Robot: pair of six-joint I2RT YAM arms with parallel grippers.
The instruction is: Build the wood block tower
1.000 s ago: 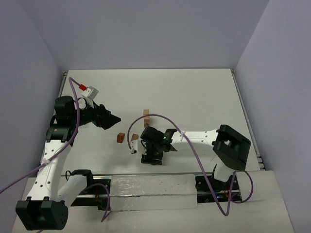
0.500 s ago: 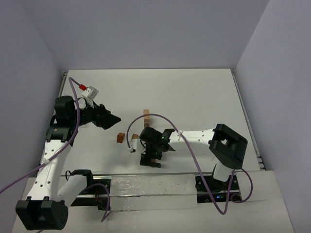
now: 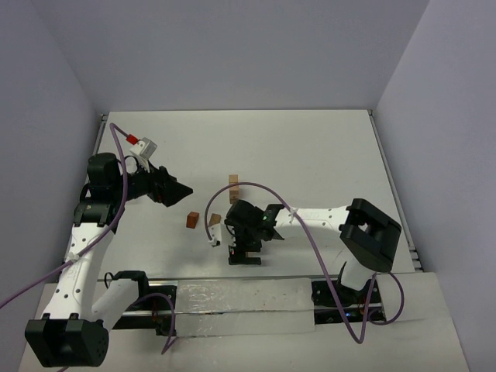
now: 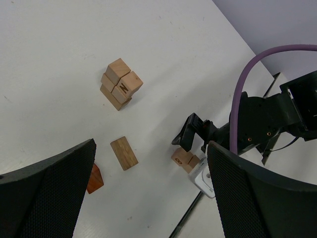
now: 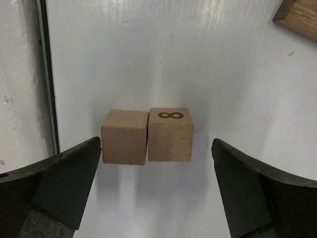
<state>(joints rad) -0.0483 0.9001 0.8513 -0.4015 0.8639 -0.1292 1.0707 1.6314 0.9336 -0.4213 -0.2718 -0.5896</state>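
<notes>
Two tan cubes lie side by side on the table: a plain one (image 5: 125,137) and one marked with a figure eight (image 5: 171,135). My right gripper (image 5: 156,163) stands open just over them, a finger on each side, touching neither. In the left wrist view the same pair (image 4: 184,158) lies by the right gripper's finger (image 4: 190,135). The tower (image 3: 233,186) is a short stack of tan blocks (image 4: 121,84) at mid-table. A tan cuboid (image 4: 124,152) and a reddish-brown block (image 4: 94,178) lie loose. My left gripper (image 3: 180,188) hovers open, holding nothing.
The black rail at the table's near edge (image 5: 44,74) runs close to the plain cube's left side. A purple cable (image 4: 247,79) loops over the right arm. The corner of the cuboid (image 5: 297,17) shows at the upper right of the right wrist view.
The right gripper's jaws have spread wider, and that arm has shifted slightly near the front edge. The left arm has stayed still.
</notes>
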